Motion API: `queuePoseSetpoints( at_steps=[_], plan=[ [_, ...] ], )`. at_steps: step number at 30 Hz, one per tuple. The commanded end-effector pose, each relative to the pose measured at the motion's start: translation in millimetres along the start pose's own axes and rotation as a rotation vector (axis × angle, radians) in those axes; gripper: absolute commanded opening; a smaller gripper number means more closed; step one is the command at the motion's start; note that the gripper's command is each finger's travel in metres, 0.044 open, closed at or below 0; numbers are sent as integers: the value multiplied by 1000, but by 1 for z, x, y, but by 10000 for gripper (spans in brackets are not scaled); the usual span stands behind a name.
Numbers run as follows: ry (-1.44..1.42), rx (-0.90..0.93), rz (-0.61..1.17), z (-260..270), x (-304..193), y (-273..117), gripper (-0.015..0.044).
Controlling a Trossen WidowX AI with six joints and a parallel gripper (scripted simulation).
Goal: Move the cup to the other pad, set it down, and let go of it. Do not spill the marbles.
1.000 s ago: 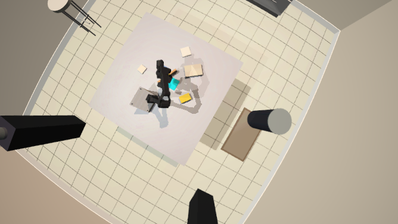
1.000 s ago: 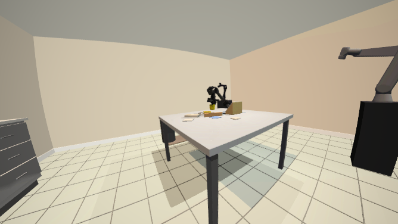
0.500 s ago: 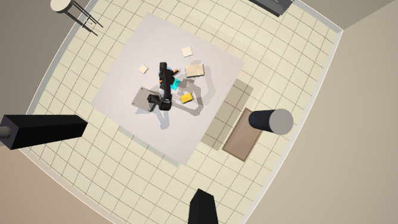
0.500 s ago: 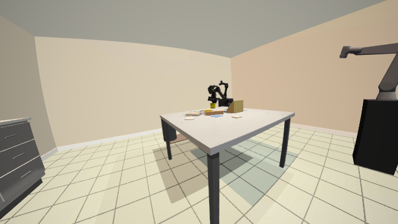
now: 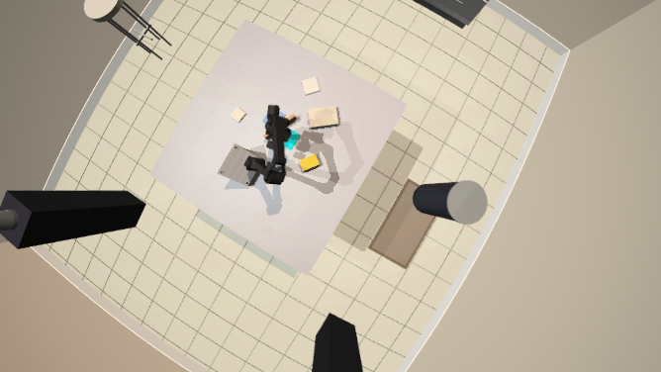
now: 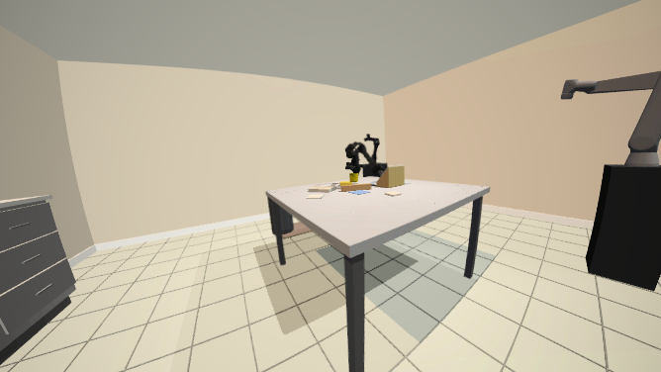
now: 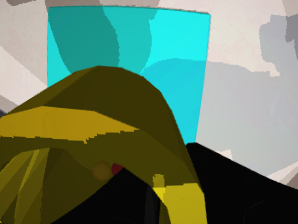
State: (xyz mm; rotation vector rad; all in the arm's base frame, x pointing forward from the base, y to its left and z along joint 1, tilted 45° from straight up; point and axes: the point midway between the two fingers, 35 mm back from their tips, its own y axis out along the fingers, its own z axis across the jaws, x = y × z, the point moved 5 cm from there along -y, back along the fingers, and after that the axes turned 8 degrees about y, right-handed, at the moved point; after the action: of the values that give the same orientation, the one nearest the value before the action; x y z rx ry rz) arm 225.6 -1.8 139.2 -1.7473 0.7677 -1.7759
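We count one tabletop (image 5: 218, 99) (image 6: 396, 213) and one black arm (image 5: 278, 143) (image 6: 367, 154) over it. Next in size come a pale box (image 5: 323, 117) (image 6: 322, 189), a wooden bar (image 5: 292, 119) (image 6: 356, 187), two pads, one cyan (image 5: 293, 140) (image 7: 180, 40) and one blue (image 5: 266, 119) (image 6: 359, 192), one yellow block (image 5: 310, 162) (image 6: 345, 183) and two small pale tiles.

Our one yellow cup (image 6: 353, 177) (image 7: 145, 105) is raised above the tabletop, with the fingers (image 6: 352, 171) clamped on it. Inside we can make out two marbles (image 7: 101, 170), one brown and one dark red; more may be hidden.

From above, the arm hides the cup, while the exterior view shows it plainly beneath the arm. Only the wrist view shows the marbles, and there the cyan pad lies partly behind the cup. We cannot tell whether the cup is directly over it.
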Motion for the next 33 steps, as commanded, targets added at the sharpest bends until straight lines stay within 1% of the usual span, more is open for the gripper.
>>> queuePoseSetpoints(
  at_steps=[1,33],
  plan=[
    [-2,-1,-5,0,1,5,0],
    [-1,0,-8,-2,4,45,0]
  ],
)
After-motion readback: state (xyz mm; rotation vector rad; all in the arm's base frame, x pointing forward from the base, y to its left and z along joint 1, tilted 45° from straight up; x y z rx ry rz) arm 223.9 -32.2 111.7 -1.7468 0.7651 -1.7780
